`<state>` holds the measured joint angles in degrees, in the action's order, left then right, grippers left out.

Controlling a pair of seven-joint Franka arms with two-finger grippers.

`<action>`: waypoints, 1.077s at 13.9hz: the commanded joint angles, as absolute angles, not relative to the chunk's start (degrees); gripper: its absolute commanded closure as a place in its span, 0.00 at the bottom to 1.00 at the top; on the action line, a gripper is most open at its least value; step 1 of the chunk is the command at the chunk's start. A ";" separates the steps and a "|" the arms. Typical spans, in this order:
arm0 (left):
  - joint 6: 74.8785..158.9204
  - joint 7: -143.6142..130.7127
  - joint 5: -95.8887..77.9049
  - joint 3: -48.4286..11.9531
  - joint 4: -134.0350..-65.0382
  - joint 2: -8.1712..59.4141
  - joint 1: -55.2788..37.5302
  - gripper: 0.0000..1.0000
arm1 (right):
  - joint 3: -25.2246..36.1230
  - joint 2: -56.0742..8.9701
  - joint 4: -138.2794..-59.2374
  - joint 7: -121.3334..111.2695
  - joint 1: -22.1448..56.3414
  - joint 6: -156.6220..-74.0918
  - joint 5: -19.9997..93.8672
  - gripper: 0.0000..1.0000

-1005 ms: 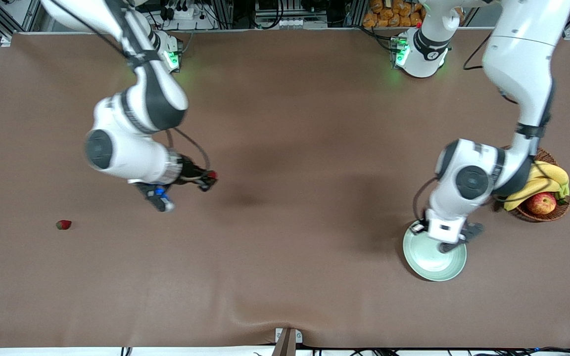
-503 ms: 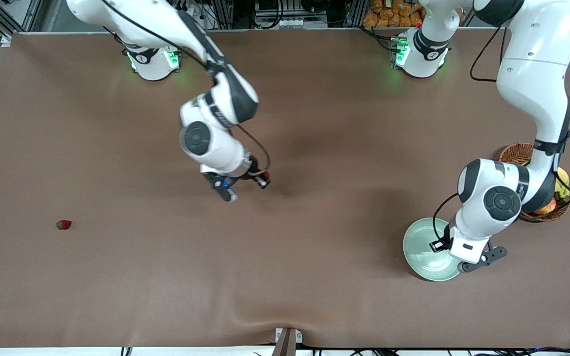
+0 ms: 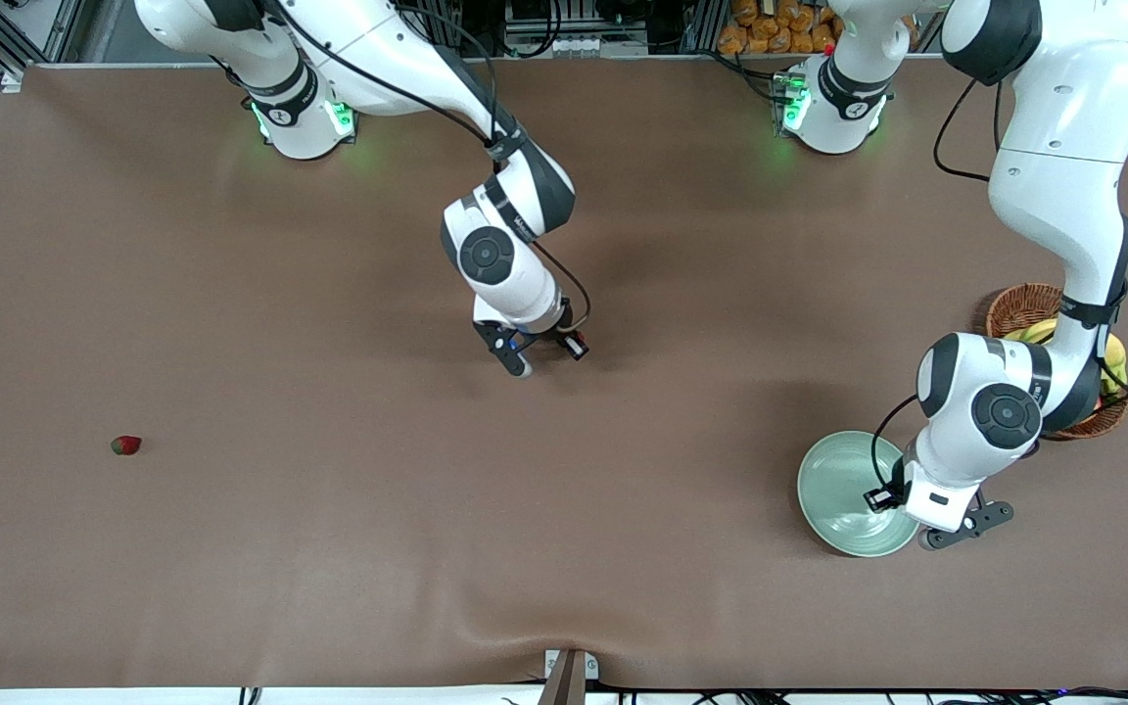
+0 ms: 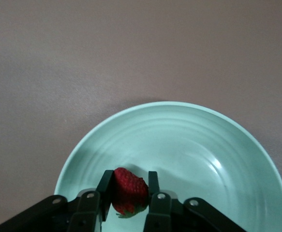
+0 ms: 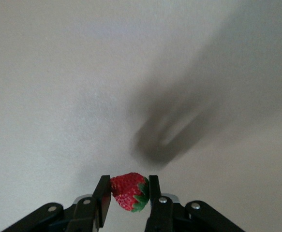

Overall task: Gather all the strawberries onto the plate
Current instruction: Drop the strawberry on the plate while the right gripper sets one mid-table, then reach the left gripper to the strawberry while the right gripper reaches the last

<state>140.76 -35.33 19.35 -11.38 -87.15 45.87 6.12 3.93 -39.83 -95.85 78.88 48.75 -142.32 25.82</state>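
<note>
Brown cloth covers the table (image 3: 329,548). Over the plate (image 3: 833,485), toward the left arm's end, the left gripper (image 4: 129,203) pinches a strawberry (image 4: 128,190). Over mid-table, the right gripper (image 5: 126,200) clamps a second berry (image 5: 129,190). A third berry (image 3: 125,446) lies toward the right arm's end. Beside the plate sits a fruit basket (image 3: 1024,305).

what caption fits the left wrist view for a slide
Left gripper holds a strawberry over the plate.
</note>
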 commanded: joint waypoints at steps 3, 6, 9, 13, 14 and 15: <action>140.63 -35.42 21.71 -11.42 -86.22 44.04 6.07 0.00 | 4.75 -41.75 -94.13 81.03 49.40 -142.65 27.51 0.12; 136.17 -36.03 21.62 -13.43 -87.71 40.09 4.84 0.00 | 4.92 -40.87 -93.08 80.60 47.82 -141.16 27.60 0.05; 130.45 -40.41 21.62 -18.18 -87.80 38.59 2.73 0.00 | 4.92 -40.34 -87.92 79.63 40.98 -130.74 27.16 0.00; 128.41 -53.75 21.62 -22.06 -88.07 38.50 -4.98 0.00 | 5.10 -36.22 -86.66 67.10 32.63 -119.56 26.98 0.00; 128.41 -57.88 21.62 -22.06 -88.24 38.67 -8.40 0.00 | 5.18 -35.17 -86.66 63.75 30.35 -116.49 26.90 0.00; 128.23 -61.49 21.62 -22.06 -88.50 38.85 -11.48 0.00 | 5.19 -34.29 -86.92 60.94 28.50 -114.72 26.72 0.00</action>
